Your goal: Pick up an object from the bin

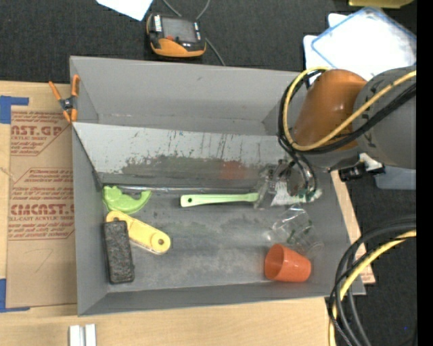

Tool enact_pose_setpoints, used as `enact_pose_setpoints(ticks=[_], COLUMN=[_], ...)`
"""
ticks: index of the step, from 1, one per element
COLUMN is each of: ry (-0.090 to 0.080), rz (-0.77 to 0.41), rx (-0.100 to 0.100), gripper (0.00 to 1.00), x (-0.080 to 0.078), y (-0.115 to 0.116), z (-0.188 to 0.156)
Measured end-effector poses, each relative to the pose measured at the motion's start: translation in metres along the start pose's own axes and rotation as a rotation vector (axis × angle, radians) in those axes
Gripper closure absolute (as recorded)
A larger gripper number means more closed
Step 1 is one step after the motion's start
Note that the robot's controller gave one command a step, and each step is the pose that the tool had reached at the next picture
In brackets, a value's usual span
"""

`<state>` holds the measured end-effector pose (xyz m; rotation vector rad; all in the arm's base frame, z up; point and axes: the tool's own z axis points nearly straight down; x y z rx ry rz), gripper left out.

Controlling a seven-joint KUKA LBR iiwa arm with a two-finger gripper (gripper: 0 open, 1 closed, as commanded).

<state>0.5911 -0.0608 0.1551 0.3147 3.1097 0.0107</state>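
As the claw (spread or pinching? cannot tell) sits at its near end, the long green utensil wants a level lift.

Grey bin holds orange cup, pale-green spoon, yellow tool — and speckled charcoal block.

claw | at right end of green stick | orange cup front-right corner

Dark black ground carries an orange-and-black device with a white sheet near it.
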Motion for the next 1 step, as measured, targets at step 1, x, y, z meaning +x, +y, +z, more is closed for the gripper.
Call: enact_pose_setpoints(ticks=[1], ry=[-0.002], rz=[0.000], rx=[0.000], gripper=[1.00], x=[-0.0010], y=[0.0002], z=[-0.0314])
